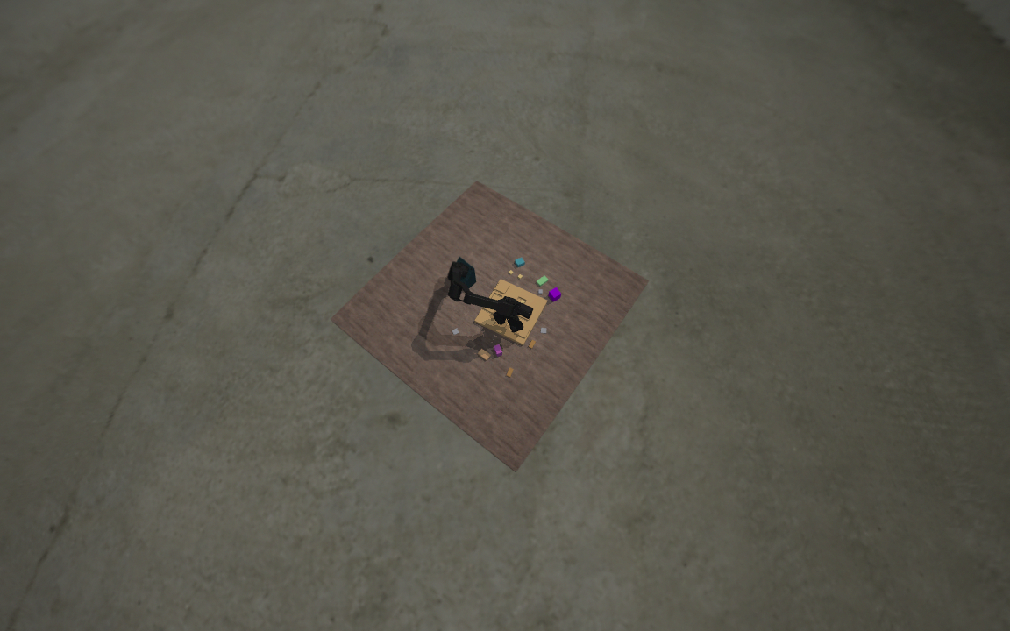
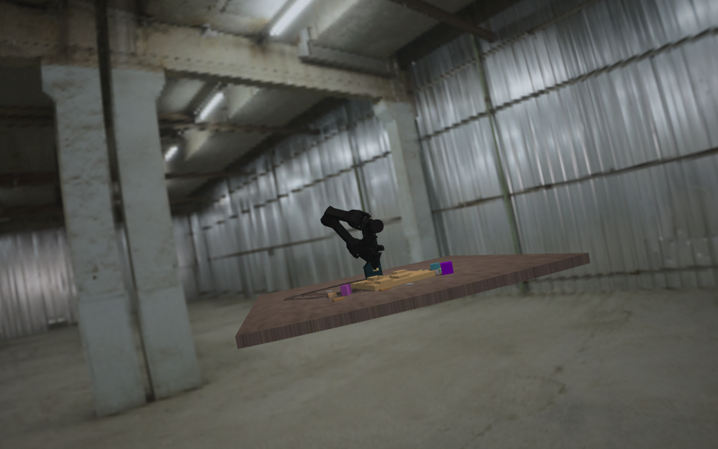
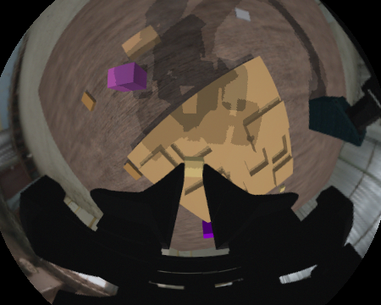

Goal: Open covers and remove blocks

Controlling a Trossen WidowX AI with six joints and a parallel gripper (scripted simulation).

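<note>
The tan puzzle board (image 1: 537,306) (image 2: 384,285) (image 3: 262,85) lies on the table, with raised strips on top; the state of its covers and wells cannot be made out. My gripper (image 2: 375,270) (image 3: 193,167) is shut on a small pale yellow block (image 3: 194,170), held above the board. A magenta block (image 1: 497,350) (image 2: 345,289) (image 3: 122,78) and a tan block (image 1: 483,354) (image 3: 140,42) rest beside one board edge. A violet block (image 1: 554,294) (image 2: 446,267) (image 3: 207,230), a green block (image 1: 542,280) and a teal block (image 1: 520,262) rest beyond other sides of the board.
Flat orange pieces (image 1: 531,343) (image 1: 509,372) (image 3: 88,101) and pale grey pieces (image 1: 455,330) (image 1: 543,330) (image 3: 242,14) lie around the board. Small yellowish pieces (image 1: 510,272) (image 1: 520,276) lie near the teal block. The arm's base (image 1: 459,274) (image 3: 334,119) stands on the table.
</note>
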